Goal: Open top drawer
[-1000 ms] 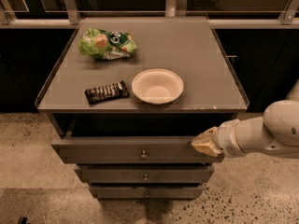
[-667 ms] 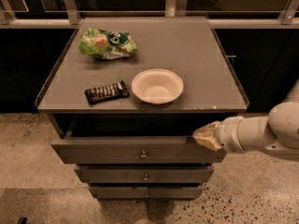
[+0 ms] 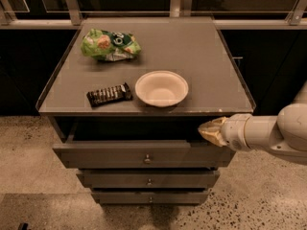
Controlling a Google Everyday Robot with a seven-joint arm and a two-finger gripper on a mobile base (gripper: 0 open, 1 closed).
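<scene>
While top drawer (image 3: 144, 152) stands partly out, fingers (image 3: 210, 130) pinched together, at its right edge

— Where is the gripper?
— The gripper (image 3: 209, 130) is at the right end of the top drawer (image 3: 110, 153), just above the upper edge of its front. Its tan tip points to the left.
— And the arm?
— The arm (image 3: 283, 133) comes in from the right of the top drawer and lies almost level. The white wrist (image 3: 237, 132) is just beyond the drawer's right end, in line with the gripper.
— Does it touch the drawer?
— I cannot tell.
</scene>
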